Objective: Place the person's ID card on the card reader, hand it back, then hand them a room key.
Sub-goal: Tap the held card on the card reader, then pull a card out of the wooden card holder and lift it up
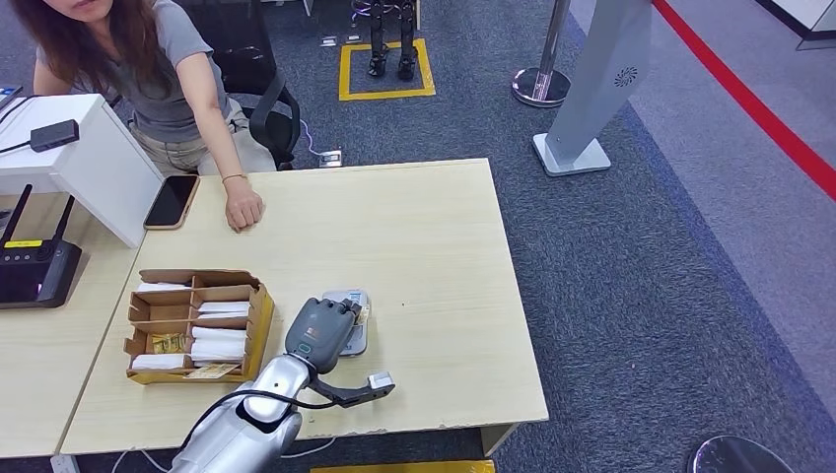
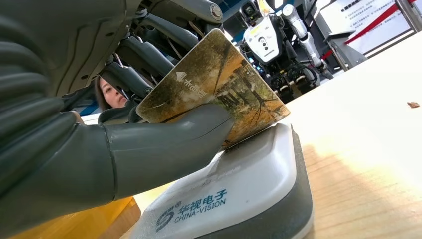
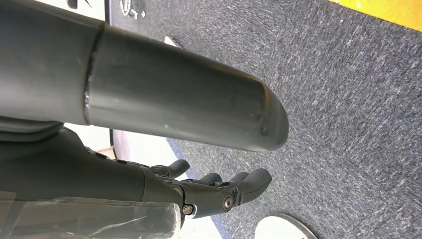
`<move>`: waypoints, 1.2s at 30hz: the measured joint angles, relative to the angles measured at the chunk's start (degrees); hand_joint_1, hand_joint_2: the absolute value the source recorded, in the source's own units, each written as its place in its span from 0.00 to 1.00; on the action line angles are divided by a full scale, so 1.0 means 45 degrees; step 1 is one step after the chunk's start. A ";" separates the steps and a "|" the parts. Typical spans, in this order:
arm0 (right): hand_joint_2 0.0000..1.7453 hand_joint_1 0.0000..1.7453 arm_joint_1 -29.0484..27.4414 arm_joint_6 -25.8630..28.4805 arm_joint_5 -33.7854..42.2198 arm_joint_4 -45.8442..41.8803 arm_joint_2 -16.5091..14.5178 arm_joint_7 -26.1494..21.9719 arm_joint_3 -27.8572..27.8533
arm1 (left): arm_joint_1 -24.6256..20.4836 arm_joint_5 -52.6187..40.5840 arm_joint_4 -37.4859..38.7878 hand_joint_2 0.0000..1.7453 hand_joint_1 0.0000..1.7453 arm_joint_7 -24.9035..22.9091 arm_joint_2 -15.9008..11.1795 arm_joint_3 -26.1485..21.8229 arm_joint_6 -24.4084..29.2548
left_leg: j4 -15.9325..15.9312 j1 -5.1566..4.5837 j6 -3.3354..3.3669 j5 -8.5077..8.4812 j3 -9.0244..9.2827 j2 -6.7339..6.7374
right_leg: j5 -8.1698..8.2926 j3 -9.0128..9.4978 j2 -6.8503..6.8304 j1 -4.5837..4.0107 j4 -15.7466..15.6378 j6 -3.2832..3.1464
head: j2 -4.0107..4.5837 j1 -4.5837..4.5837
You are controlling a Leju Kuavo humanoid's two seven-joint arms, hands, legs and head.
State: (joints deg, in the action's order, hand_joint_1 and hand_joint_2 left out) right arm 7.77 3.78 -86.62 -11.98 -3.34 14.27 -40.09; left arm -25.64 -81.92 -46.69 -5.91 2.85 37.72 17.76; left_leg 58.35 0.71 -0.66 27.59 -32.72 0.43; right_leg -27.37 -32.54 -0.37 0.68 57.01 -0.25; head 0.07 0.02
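The left hand [image 2: 114, 144] pinches the ID card [image 2: 219, 84] between thumb and fingers, its lower edge touching the card reader [image 2: 249, 184] — tilted, not flat. Released like this, I judge it may slide onto the worktop [image 1: 434, 246]. The right hand [image 3: 219, 194] hangs open, holding nothing.

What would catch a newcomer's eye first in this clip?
The robot's left hand grips a patterned ID card, tilted, its lower edge on the white card reader near the table's front edge. Across it, a seated person rests a hand beside a phone.
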 joint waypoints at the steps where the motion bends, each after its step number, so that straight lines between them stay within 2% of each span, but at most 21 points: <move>1: 0.00 0.00 0.0000 0.0000 0.0002 0.0000 0.0000 0.0000 0.0001 | -0.0012 -0.0004 0.0017 1.00 1.00 -0.0048 0.0004 0.0000 0.0041 | 0.0000 0.0000 0.0000 0.0000 0.0000 0.0000 | 0.0000 0.0000 0.0000 0.0000 0.0000 0.0000 | 0.0000 0.0000; 3: 0.00 0.00 -0.0002 0.0007 0.0010 0.0000 0.0000 0.0004 0.0002 | -0.0036 -0.0122 0.0044 1.00 1.00 -0.0303 0.0005 0.0000 0.0336 | 0.0000 0.0000 0.0000 0.0000 0.0000 0.0000 | 0.0000 0.0000 0.0000 0.0000 0.0000 0.0000 | 0.0000 0.0000; 6: 0.00 0.00 -0.0012 0.0057 0.0102 0.0000 0.0000 0.0010 0.0004 | -0.0047 -0.0702 -0.0023 1.00 1.00 -0.1102 -0.0078 0.0001 0.1404 | 0.0000 0.0000 0.0000 -0.0001 0.0000 0.0001 | 0.0000 0.0000 0.0001 0.0000 0.0002 0.0000 | -0.0001 0.0000; 10: 0.00 0.00 -0.0038 0.0120 0.0160 0.0000 0.0000 0.0000 0.0005 | -0.0083 -0.1289 -0.0729 1.00 1.00 -0.1713 -0.0540 -0.0044 0.2224 | 0.0000 0.0002 -0.0001 -0.0002 -0.0001 0.0000 | 0.0000 0.0000 0.0001 -0.0001 0.0006 0.0000 | 0.0000 0.0000; 14: 0.00 0.00 -0.0049 0.0136 0.0160 0.0000 0.0000 -0.0010 0.0005 | -0.0132 -0.1398 -0.1885 1.00 1.00 -0.1720 -0.1230 -0.0547 0.2678 | -0.0001 0.0004 -0.0002 -0.0002 0.0000 0.0003 | 0.0000 -0.0002 0.0004 -0.0003 0.0008 -0.0001 | 0.0001 0.0000; 22: 0.00 0.00 -0.0124 0.0130 0.0168 0.0001 0.0000 -0.0031 0.0007 | -0.0104 -0.1402 -0.3794 1.00 1.00 -0.1304 -0.2375 -0.2721 0.3792 | -0.0003 0.0004 -0.0002 -0.0002 -0.0001 0.0003 | -0.0001 -0.0002 0.0004 -0.0003 0.0009 -0.0001 | 0.0002 -0.0001; 29: 0.00 0.00 -0.0178 0.0131 0.0177 0.0001 0.0000 -0.0034 0.0010 | 0.0036 -0.1305 -0.4576 1.00 1.00 -0.1201 -0.2907 -0.3796 0.3950 | -0.0003 0.0003 -0.0002 -0.0002 -0.0004 -0.0003 | -0.0001 -0.0001 -0.0001 -0.0003 0.0009 -0.0001 | 0.0000 -0.0001; 31: 0.00 0.00 -0.0185 0.0137 0.0206 0.0001 0.0000 -0.0038 0.0010 | 0.0087 -0.0395 -0.4707 1.00 1.00 -0.0873 -0.3002 -0.4036 0.3980 | -0.0003 0.0003 -0.0002 -0.0002 -0.0006 0.0002 | 0.0000 -0.0001 0.0003 -0.0003 0.0009 -0.0001 | 0.0000 -0.0002; 32: 0.00 0.00 -0.0197 0.0147 0.0243 0.0001 0.0000 -0.0057 0.0010 | 0.0105 0.0721 -0.4768 1.00 1.00 -0.0442 -0.3058 -0.4236 0.3951 | -0.0003 0.0003 -0.0002 -0.0002 -0.0006 0.0008 | 0.0000 -0.0002 0.0008 -0.0003 0.0008 -0.0001 | 0.0000 -0.0004; 36: 0.00 0.00 -0.0302 0.0209 0.0396 0.0005 0.0000 -0.0187 0.0010 | 0.0102 0.6557 -0.4925 1.00 1.00 0.1716 -0.3291 -0.5517 0.3503 | -0.0003 0.0007 -0.0004 -0.0003 0.0001 0.0014 | -0.0001 -0.0008 0.0015 -0.0006 0.0009 -0.0002 | 0.0001 0.0000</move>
State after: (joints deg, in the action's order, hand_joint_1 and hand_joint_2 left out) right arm 6.41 4.72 -84.84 -11.96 -3.34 13.43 -40.04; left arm -25.18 -52.41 -68.85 1.82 -11.96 12.89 33.53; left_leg 58.34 0.74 -0.68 27.58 -32.72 0.50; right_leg -27.38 -32.57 -0.30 0.66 57.04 -0.26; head 0.08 0.02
